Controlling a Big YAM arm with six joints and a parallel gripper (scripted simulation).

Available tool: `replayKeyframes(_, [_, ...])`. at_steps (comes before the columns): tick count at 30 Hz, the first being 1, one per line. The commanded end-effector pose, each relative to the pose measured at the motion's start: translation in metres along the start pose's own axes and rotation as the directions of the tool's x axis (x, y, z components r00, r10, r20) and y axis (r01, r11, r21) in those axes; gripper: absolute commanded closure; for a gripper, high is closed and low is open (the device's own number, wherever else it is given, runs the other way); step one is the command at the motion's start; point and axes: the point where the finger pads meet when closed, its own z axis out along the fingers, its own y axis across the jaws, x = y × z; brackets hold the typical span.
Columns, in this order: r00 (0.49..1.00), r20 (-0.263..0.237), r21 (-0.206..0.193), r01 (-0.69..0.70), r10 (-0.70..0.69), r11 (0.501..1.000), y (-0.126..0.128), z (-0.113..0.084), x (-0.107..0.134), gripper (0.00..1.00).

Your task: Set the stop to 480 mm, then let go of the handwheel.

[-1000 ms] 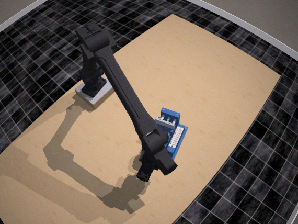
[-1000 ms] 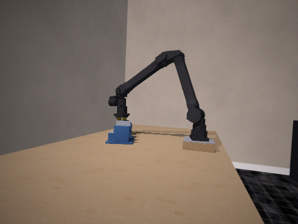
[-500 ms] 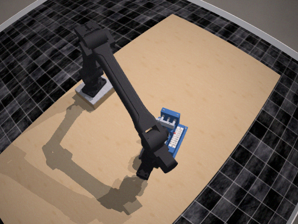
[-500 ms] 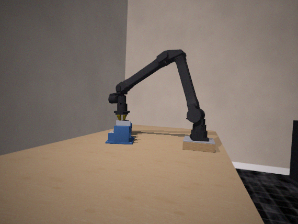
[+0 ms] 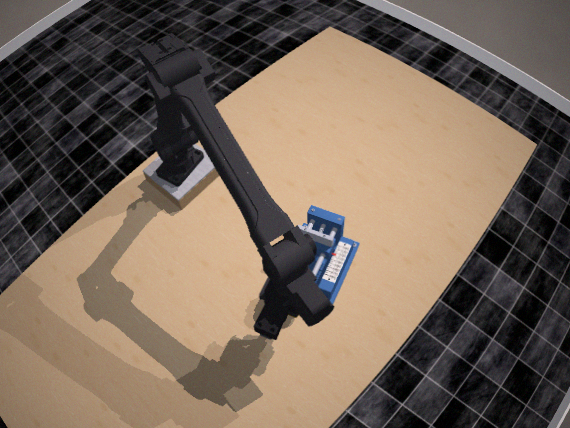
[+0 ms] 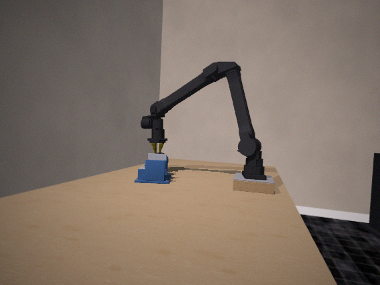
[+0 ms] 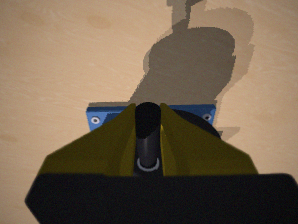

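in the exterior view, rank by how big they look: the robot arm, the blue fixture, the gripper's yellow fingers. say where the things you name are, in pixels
1. robot arm (image 5: 235,165) (image 6: 187,91)
2. blue fixture (image 5: 326,215) (image 6: 155,170)
3. yellow fingers (image 6: 161,147)

Beige wall (image 6: 273,83) meets a shadowed grey wall (image 6: 80,80) at a corner; white baseboard (image 6: 333,214) edges the black marbled tile floor (image 5: 500,280) (image 6: 333,246); pale wood-grain tabletop (image 5: 400,150) (image 6: 167,226) (image 7: 50,60) carries hard-edged shadows.
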Motion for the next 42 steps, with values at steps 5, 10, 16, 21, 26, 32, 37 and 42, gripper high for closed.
replayKeyframes(5, [1.000,0.029,-0.065,0.002,-0.001,0.998,-0.018,-0.037,-0.006,0.94])
replayKeyframes(10, [1.000,0.030,-0.060,0.009,-0.007,0.998,-0.023,-0.036,-0.003,0.94])
replayKeyframes(16, [1.000,0.031,-0.062,0.002,0.000,0.998,-0.027,-0.034,-0.006,0.94])
replayKeyframes(21, [0.999,0.034,-0.065,0.002,0.000,0.998,-0.036,-0.026,-0.007,0.94])
replayKeyframes(26, [1.000,0.029,-0.054,0.002,-0.001,0.999,-0.043,-0.022,-0.006,0.94])
replayKeyframes(32, [1.000,0.029,-0.053,0.002,-0.001,0.999,-0.044,-0.020,-0.006,0.94])
replayKeyframes(37, [0.999,0.036,-0.062,0.002,0.000,0.998,-0.047,-0.015,-0.007,0.94])
replayKeyframes(42, [0.999,0.034,-0.058,0.002,0.000,0.998,-0.050,-0.011,-0.007,0.94])
